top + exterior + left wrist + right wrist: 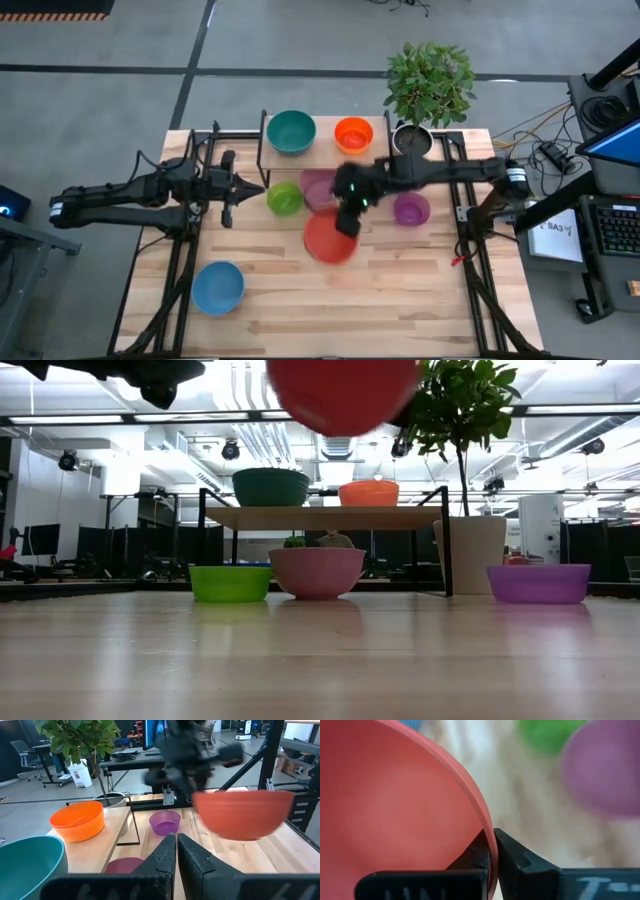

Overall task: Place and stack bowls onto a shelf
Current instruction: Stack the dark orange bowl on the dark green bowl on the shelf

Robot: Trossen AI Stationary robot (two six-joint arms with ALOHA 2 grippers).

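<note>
My right gripper point(347, 216) is shut on the red bowl point(330, 240) and holds it in the air over the table's middle; the low view shows that bowl point(342, 395) high above the table. The teal bowl point(291, 131) and orange bowl point(353, 134) stand on the shelf point(322, 150). Lime green point(285, 197) and pink point(318, 186) bowls sit on the table at the shelf's near edge, the purple bowl point(411, 209) to their right, and the blue bowl point(217, 287) near the left front. My left gripper point(235, 188) is shut and hovers left of the lime bowl. The yellow bowl is out of view. My right gripper pinches the red bowl's rim point(487, 837), with one finger inside the bowl and one outside its wall. The fingers come from above, slanting in from the table's right. The bowl is lifted clear of the table and hangs about upright, mouth up point(242, 815).
A white plant pot point(412, 140) with a leafy plant point(430, 80) stands at the shelf's right end. Black frame rails run along both table sides. Bare tabletop point(400, 290) lies toward the near edge, right of the blue bowl.
</note>
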